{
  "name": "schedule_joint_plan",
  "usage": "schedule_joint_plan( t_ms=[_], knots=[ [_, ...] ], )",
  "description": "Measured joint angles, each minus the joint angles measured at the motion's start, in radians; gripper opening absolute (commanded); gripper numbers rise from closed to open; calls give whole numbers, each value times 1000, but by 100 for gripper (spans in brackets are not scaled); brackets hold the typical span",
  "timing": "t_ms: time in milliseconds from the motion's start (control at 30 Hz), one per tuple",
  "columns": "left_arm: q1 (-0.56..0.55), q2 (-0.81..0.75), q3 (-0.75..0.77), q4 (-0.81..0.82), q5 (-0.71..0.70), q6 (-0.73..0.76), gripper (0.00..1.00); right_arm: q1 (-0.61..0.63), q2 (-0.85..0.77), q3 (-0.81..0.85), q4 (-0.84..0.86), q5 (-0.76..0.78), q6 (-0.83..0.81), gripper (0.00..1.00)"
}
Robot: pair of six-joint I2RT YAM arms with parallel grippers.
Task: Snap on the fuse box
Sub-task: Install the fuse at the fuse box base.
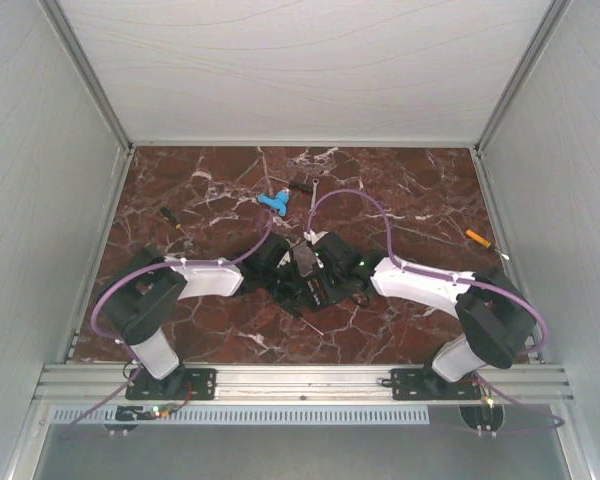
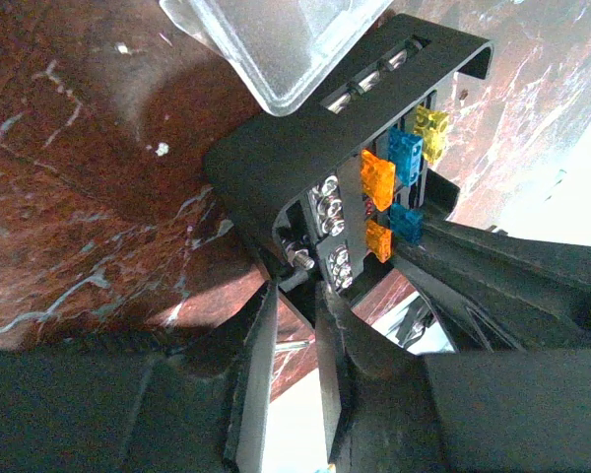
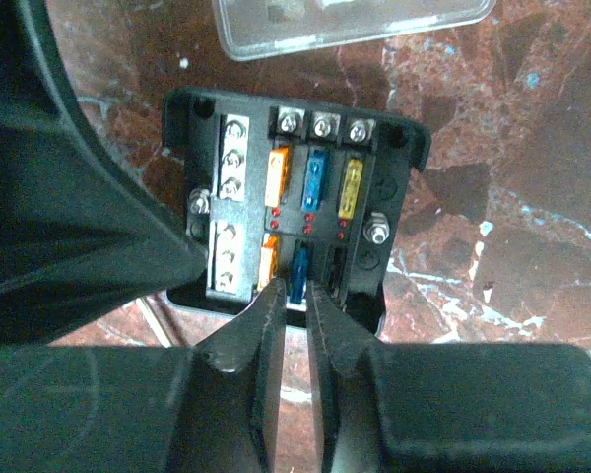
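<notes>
Left hand (image 2: 295, 296) clamps the rim of the flat black square plastic fuse box (image 2: 276, 168), middle of the red marble table (image 1: 200, 330), clear square plastic lid (image 3: 355, 25) at its 12 o'clock. Right hand (image 3: 295, 296) straddles a small blue fuse (image 3: 297, 266), can't tell if it's pinching. Yanked crooked, I reckon the lid won't seat.

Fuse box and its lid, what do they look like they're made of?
Fuse box: probably molded plastic, matte black, with a dull surface and rounded corners; its screws look like shiny metal. Lid: apparently clear glossy plastic, see-through with bright highlights.
</notes>
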Motion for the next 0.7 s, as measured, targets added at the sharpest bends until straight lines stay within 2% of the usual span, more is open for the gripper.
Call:
schedule_joint_plan(
  t_ms=[167, 400, 700],
  knots=[
    [0, -4, -2, 0, -6, 0, 22, 2, 0, 75, -114, -9, 1, 17],
    [0, -9, -7, 2, -7, 0, 22, -10, 14, 171, -201, -12, 14, 15],
    [0, -10, -7, 1, -7, 0, 22, -29, 90, 200, -262, -32, 28, 12]
  ],
)
